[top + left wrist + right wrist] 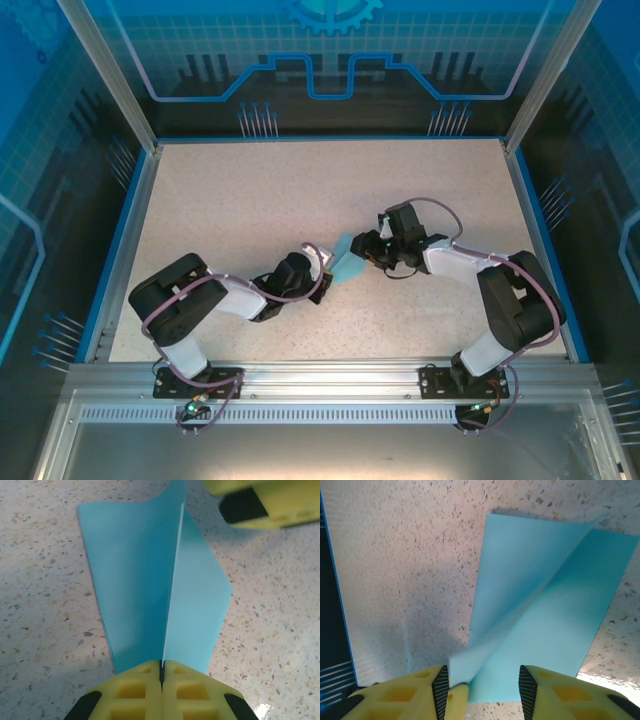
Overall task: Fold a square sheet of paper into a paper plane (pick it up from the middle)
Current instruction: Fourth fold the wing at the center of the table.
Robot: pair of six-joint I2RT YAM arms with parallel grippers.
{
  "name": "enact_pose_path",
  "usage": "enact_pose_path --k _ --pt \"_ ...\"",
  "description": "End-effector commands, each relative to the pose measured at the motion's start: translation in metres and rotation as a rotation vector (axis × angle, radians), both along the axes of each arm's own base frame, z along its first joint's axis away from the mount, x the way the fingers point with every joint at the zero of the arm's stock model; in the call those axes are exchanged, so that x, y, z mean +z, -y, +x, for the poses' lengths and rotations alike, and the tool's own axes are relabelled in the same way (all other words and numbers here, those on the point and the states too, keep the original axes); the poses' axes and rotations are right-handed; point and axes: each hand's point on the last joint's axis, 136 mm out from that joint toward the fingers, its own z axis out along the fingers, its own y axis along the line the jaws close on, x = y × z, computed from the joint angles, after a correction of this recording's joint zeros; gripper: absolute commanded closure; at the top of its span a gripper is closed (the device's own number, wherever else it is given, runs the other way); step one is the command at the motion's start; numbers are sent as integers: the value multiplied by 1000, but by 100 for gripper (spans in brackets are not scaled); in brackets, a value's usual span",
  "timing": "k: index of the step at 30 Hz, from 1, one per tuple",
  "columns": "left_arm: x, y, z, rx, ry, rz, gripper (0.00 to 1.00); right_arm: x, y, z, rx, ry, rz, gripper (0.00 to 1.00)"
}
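Note:
The square sheet of paper (347,262) is pale blue and folded along a centre crease, its two flaps spreading apart. It stands just above the table's middle between the two grippers. My left gripper (325,277) is shut on the crease at the paper's narrow end (161,672), and the flaps (145,580) fan out away from it. My right gripper (482,687) is open at the opposite end of the sheet (545,615), a paper edge lying between its jaws. One flap brushes its left pad (440,685). One right finger (260,505) shows in the left wrist view.
The speckled beige tabletop (250,200) has a blue rim (120,250) on the left, back and right. Aluminium posts (105,70) and blue panel walls enclose it. The arm bases (200,380) sit on the metal rail at the near edge.

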Motion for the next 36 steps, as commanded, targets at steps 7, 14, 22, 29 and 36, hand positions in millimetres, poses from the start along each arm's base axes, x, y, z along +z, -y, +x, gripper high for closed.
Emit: enact_pose_path --k 7,14,22,29,36 --pt "15 4 6 50 -229 -227 100 9 -4 5 65 125 45 58" --pt "8 4 7 86 -349 -302 100 -1 -15 2 116 103 63 59" --pt "-5 1 4 113 -409 -302 100 -16 -25 -2 141 43 59 61" --pt "-10 -1 2 103 -408 -294 100 -31 -24 -3 103 -39 45 62" --pt "-11 0 -1 96 -419 -295 98 -42 -23 -2 67 -91 34 64"
